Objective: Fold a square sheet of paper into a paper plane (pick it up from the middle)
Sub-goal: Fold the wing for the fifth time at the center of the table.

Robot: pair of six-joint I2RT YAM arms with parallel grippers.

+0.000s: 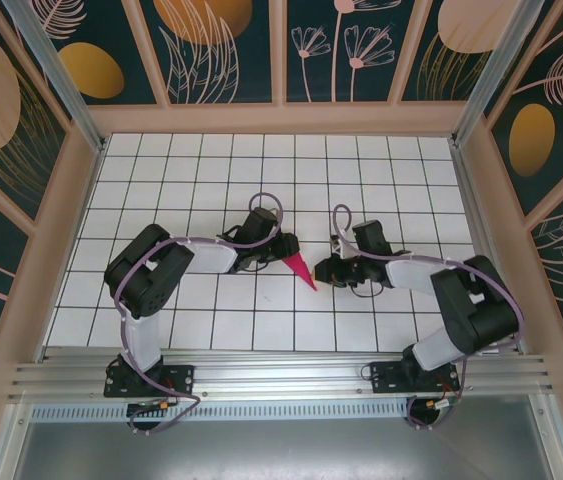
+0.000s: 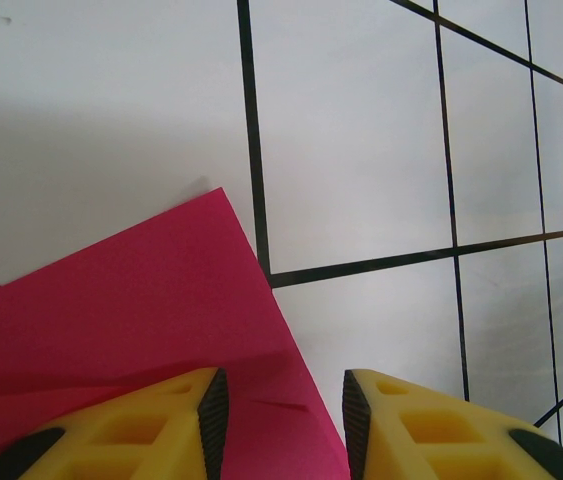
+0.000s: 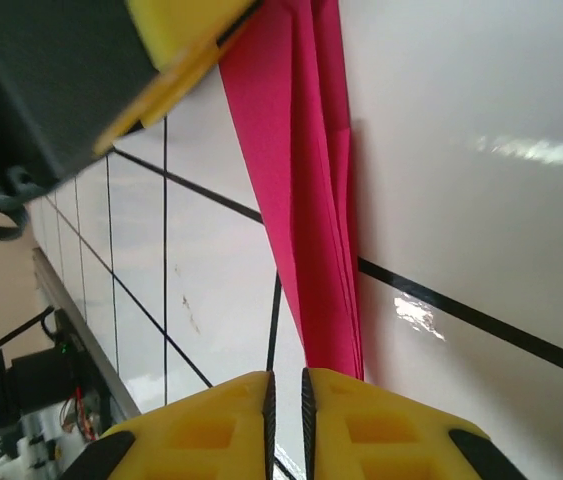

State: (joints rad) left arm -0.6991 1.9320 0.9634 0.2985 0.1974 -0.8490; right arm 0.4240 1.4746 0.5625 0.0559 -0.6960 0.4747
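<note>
We see white tiled table, black grid lines. Near its centre lies magenta-pink paper plane, a narrow creased dart, point toward near edge. Left gripper over plane's wide end: yellow fingers apart, one finger above paper. Right gripper at plane's pointed tip: pads almost together, thin slit between. We cannot tell whether tip is pinched.
</note>
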